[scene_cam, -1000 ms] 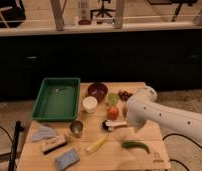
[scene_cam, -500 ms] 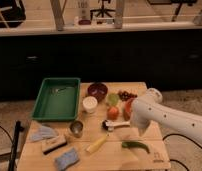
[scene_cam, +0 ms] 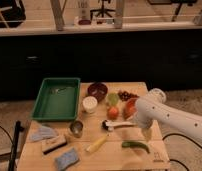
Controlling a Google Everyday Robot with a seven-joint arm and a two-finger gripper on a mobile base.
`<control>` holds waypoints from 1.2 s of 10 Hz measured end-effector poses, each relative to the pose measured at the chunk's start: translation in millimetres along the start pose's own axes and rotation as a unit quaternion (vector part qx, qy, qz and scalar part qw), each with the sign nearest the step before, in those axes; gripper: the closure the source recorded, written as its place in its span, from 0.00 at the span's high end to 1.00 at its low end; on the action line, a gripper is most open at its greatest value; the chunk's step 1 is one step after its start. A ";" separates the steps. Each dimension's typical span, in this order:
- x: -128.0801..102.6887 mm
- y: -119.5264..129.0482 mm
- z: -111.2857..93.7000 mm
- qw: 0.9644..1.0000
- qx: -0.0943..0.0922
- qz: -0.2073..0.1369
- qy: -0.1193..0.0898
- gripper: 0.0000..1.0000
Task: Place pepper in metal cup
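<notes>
The pepper (scene_cam: 135, 145), dark green, slim and slightly curved, lies on the wooden table (scene_cam: 114, 157) near its front right. The metal cup (scene_cam: 76, 128), small and shiny, stands upright at the front left of the table, below the green tray. My white arm (scene_cam: 161, 114) reaches in from the right. Its gripper (scene_cam: 145, 133) points down, just above and behind the pepper's right end and far to the right of the cup. I see nothing held in it.
A green tray (scene_cam: 56, 98) sits at the back left. Behind the gripper are a dark red bowl (scene_cam: 97, 90), white cup (scene_cam: 89, 104), light green fruit (scene_cam: 112, 98) and orange fruit (scene_cam: 112, 113). A white-handled brush (scene_cam: 113, 125), yellow piece (scene_cam: 97, 144), brush (scene_cam: 53, 144) and blue sponge (scene_cam: 66, 158) lie in front.
My arm has shifted to the right and its gripper end has dropped lower, closer to the pepper. The pepper, the cup and the other things have not moved.
</notes>
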 end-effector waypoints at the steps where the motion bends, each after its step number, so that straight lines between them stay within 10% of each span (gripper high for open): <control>1: -1.3 -0.9 -0.4 1.000 0.001 0.006 -0.003 0.80; 12: -47.7 38.9 42.1 0.991 -0.009 0.125 -0.038 0.80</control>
